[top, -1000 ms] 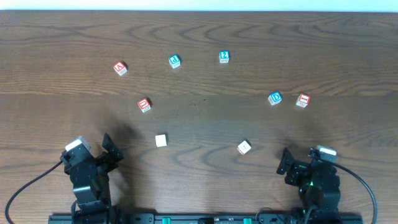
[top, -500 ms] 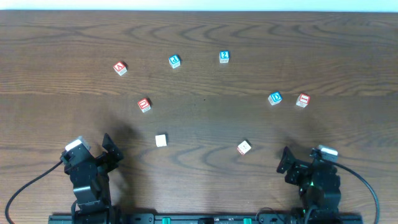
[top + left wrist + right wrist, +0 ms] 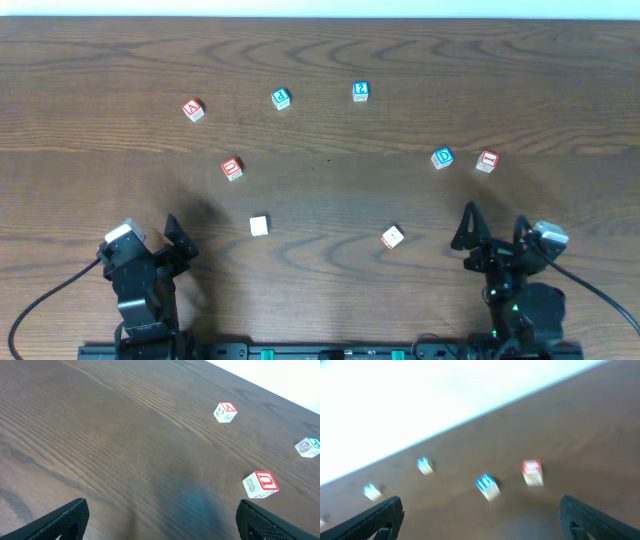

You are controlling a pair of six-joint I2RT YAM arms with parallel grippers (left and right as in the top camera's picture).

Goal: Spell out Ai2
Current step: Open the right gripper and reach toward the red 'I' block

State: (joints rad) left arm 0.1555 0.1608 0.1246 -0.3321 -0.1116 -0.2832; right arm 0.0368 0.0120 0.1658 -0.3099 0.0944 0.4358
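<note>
The right tool (image 3: 493,228) is shown lifted farther from the near edge and turned to the right since a second ago, its jaws spread wide with nothing held. The left tool (image 3: 161,515) is unchanged at the near left, likewise open and empty. On the wooden counter (image 3: 330,200) the red A block (image 3: 193,109) is seen at the far left. A blue block (image 3: 281,98), whose face cannot be read, lies to its right, and the blue 2 block (image 3: 361,91) lies farther right, all well apart. A blue D block (image 3: 442,158) is pictured just beside a red block (image 3: 486,161) at the right. The right wrist view is blurred.
</note>
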